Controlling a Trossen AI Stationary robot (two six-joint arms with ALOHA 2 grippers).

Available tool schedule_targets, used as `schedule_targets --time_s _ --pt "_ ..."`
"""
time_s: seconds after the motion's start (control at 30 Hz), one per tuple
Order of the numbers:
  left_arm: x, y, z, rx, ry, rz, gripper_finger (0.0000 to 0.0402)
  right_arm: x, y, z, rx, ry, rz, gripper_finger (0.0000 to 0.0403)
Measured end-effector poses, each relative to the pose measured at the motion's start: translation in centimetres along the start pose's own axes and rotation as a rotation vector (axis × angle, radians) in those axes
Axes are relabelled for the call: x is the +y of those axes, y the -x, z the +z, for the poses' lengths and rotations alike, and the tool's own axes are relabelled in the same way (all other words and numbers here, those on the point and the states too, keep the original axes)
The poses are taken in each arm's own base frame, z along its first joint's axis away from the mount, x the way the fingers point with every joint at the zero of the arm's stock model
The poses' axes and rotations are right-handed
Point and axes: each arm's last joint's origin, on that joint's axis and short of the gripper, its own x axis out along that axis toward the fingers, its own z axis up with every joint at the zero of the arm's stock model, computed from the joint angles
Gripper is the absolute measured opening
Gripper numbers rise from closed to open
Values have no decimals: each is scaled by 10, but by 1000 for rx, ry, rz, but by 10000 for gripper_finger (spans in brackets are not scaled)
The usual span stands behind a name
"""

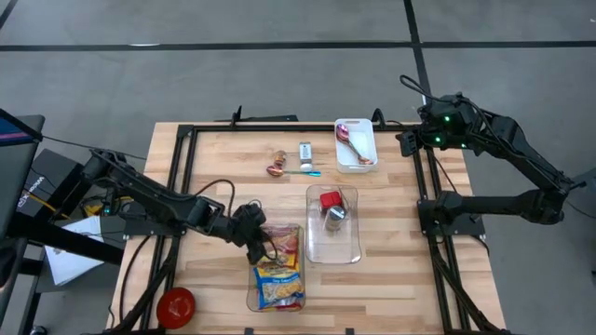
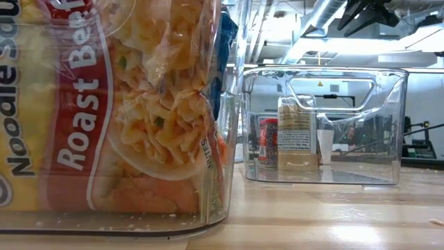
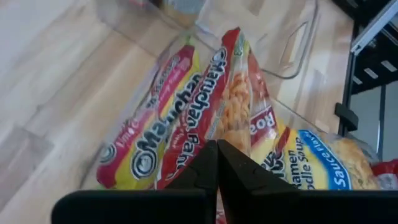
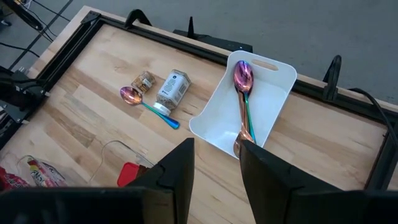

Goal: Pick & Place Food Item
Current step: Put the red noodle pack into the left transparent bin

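Left hand (image 3: pixel 217 163) pinched together above Maruchan ramen packet (image 3: pixel 211 112) (label reads "Roast Beef")

We see bare surface (image 1: pixel 214 163) along the left — an open lane. The middle is crowded: the noodle bin (image 1: pixel 277 270) and the clear bin (image 1: pixel 333 237) stand just beside each other, while the white tray (image 1: pixel 356 145) and loose spoon (image 1: pixel 289 170) block the far edge.

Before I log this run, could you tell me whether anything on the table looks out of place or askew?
Mostly tidy. A small spice jar lies on its side on the bare wood beside a loose spoon, outside the white tray. The shut left gripper is empty above a ramen packet tilted up from the clear bin.
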Motion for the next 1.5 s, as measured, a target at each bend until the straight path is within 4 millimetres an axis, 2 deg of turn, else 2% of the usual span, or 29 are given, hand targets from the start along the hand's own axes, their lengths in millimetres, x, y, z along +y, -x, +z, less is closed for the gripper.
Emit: schedule_targets --time_s 0.13,0.33,0.67,0.77,0.9,1.2,1.37,1.5 --pt "0 0 -7 28 30 29 0 0 0 0 0 0 0 122" --pt "2 0 -6 -1 49 68 5 0 0 0 0 4 0 122" --pt "7 -2 2 -130 52 159 95 0 0 0 0 8 0 122" --pt "3 0 7 -149 -8 106 107 0 0 0 1 8 0 122" --pt "-6 -5 12 -126 -124 -37 88 0 0 0 0 19 0 122" --pt "-1 -43 7 -99 -123 30 7 0 0 0 3 27 -2 122" --pt "-1 -55 4 -54 -120 12 7 -1 0 -1 10 28 -5 122" --pt "-1 -55 3 -49 -103 6 2 -1 0 -2 17 30 -9 122"
